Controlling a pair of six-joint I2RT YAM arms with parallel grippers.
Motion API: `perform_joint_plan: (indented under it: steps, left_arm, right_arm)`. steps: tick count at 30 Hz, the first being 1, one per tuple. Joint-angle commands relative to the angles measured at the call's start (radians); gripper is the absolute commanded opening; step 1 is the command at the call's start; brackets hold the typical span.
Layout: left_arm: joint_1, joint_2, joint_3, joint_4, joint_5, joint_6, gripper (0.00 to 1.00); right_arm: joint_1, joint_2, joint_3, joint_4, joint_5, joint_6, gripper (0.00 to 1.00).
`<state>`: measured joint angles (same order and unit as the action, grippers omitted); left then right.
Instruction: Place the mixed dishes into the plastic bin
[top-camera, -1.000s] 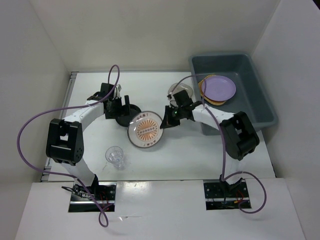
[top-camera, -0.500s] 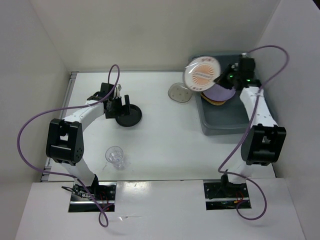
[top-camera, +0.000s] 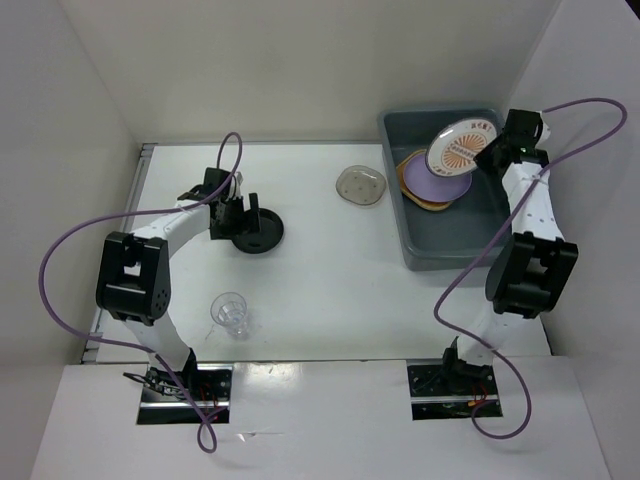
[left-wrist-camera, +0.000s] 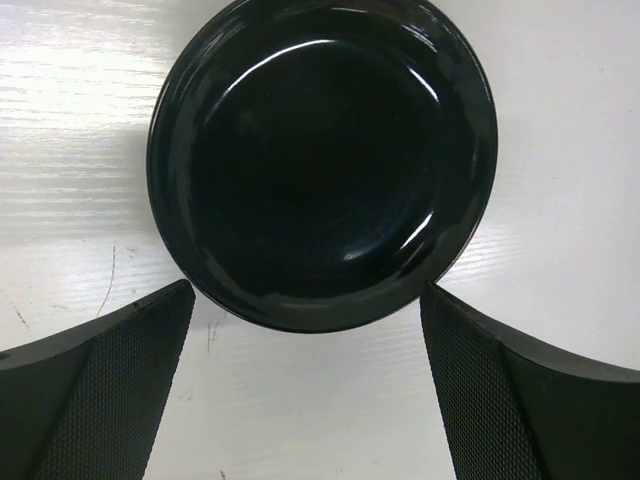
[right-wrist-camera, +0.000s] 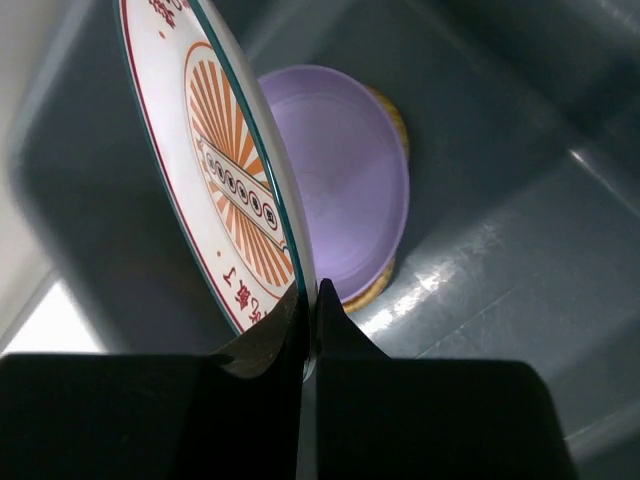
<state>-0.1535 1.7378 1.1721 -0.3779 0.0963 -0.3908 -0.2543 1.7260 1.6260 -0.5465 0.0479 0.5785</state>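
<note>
**Pincer status: right pincer (right-wrist-camera: 308, 300) clamped on sunburst plate (right-wrist-camera: 215, 180), above the bin (right-wrist-camera: 520, 200)**

1. Right pincer. The jaws are closed tight on the rim of the sunburst plate. The plate hangs on edge, steeply tilted, inside the outline of the bin at the upper right of the top view. Beneath it, on the bin floor, the lavender plate (right-wrist-camera: 340, 190) lies on the tan plate (right-wrist-camera: 395, 110). The held plate appears clear of both.

2. Left pincer (left-wrist-camera: 307, 295). The jaws stand wide and hold nothing. Both fingertips are at the near edge of the black dish (left-wrist-camera: 320, 160), which rests on the tabletop (top-camera: 330, 290) at left centre of the top view. Whether a finger touches the dish rim cannot be told.

3. Step in hand: setting the sunburst plate down in the bin. Recommended practice:
   - Rotate the wrist to bring the plate closer to flat before lowering it.
   - Lower it onto the lavender plate, keeping its free edge away from the bin wall.
   - Part the jaws only when the plate is resting or nearly so. A release from this height and angle risks a hard knock or a plate left standing on edge.
   - Withdraw upward, clear of the rim.

4. Outside the bin: the smoky dish (top-camera: 360, 185), just left of the bin, and the cup (top-camera: 231, 312), at lower left.
</note>
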Motion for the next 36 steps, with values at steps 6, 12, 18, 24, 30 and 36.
perform_joint_plan:
  steps: [6,12,18,24,30,36]
  left_arm:
    - [0.005,-0.012,0.011,0.004,-0.038,0.026,1.00]
    - [0.005,-0.021,0.011,0.004,-0.047,0.026,1.00]
    - [0.005,-0.012,0.011,0.004,-0.047,0.026,1.00]
    - [0.005,-0.003,0.011,0.004,-0.047,0.026,1.00]
    - [0.005,-0.014,0.011,0.004,-0.070,0.026,1.00]
    - [0.005,-0.034,0.011,0.013,-0.092,0.026,1.00]
  right_arm:
    - [0.006,0.164,0.090,0.025,0.047,0.035,0.01]
    - [0.006,0.253,0.138,0.025,0.003,0.053,0.01]
    - [0.006,0.325,0.185,0.020,-0.057,0.044,0.21]
    - [0.016,0.322,0.195,-0.013,-0.036,0.026,0.50]
    - [0.061,0.083,0.117,-0.033,0.188,0.035,0.58]
    - [0.225,-0.222,0.018,-0.021,0.229,-0.046,0.69]
